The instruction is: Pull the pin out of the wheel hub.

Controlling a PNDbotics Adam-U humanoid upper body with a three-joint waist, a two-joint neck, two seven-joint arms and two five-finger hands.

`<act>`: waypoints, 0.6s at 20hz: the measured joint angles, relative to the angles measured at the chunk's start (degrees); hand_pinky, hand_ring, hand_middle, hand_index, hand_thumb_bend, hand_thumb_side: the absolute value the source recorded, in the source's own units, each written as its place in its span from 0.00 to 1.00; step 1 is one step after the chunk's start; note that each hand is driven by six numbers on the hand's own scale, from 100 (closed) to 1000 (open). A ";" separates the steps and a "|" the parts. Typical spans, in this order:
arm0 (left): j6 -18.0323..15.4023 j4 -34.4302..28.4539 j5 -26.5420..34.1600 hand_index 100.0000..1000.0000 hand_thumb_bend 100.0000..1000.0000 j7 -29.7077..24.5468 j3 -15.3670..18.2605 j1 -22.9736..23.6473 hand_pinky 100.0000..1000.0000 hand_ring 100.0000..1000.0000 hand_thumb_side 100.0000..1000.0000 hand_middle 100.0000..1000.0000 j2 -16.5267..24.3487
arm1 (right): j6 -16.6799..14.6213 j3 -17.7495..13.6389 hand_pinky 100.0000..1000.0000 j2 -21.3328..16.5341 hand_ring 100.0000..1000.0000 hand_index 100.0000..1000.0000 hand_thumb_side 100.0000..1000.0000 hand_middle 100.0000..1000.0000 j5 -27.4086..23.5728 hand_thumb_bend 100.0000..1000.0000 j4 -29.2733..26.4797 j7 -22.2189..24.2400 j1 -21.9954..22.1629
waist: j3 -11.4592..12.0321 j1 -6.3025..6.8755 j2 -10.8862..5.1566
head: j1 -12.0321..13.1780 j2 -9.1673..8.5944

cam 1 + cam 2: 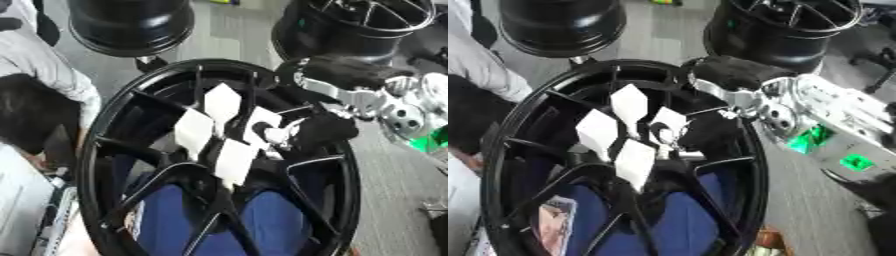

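Here, a large black wheel hub [114, 150] stands tilted in front of the camera, its spokes meeting at a centre covered by four white blocks on stems. The right robot hand [319, 131] reaches in from the upper right and sits at that centre, its dark fingers nearly open, one tip at the rightmost white block, which is probably the pin [276, 135]; its stem is mostly hidden, so its shape is unclear. The left robot hand does not show. Judging by its look, the pin is a small, stiff, light part, best pinched at its exposed head and drawn straight out along its axis; the hub looks heavy and rigid. There is one hub in work and two more black wheels [131, 22] behind it.
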 measured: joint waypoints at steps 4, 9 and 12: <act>-0.05 0.00 0.13 0.79 0.00 0.05 0.00 -0.06 0.65 0.70 0.69 0.47 0.00 | 0.02 0.00 0.87 0.35 0.86 0.88 0.69 0.82 0.06 0.25 0.55 -0.02 0.49 | 0.21 0.02 0.13 | -0.06 -0.01; -0.09 0.00 0.19 0.79 0.00 0.09 0.00 -0.19 0.65 0.70 0.69 0.46 0.00 | 0.40 0.03 0.87 0.93 0.87 0.89 0.69 0.83 0.06 0.26 1.63 -0.39 1.03 | 0.35 0.08 0.33 | -0.07 -0.06; -0.11 0.00 0.23 0.79 0.00 0.11 0.01 -0.24 0.65 0.70 0.69 0.46 -0.01 | 0.91 0.07 0.87 1.33 0.87 0.89 0.70 0.83 -0.10 0.26 2.75 -0.91 1.51 | 0.37 0.21 0.56 | -0.07 -0.23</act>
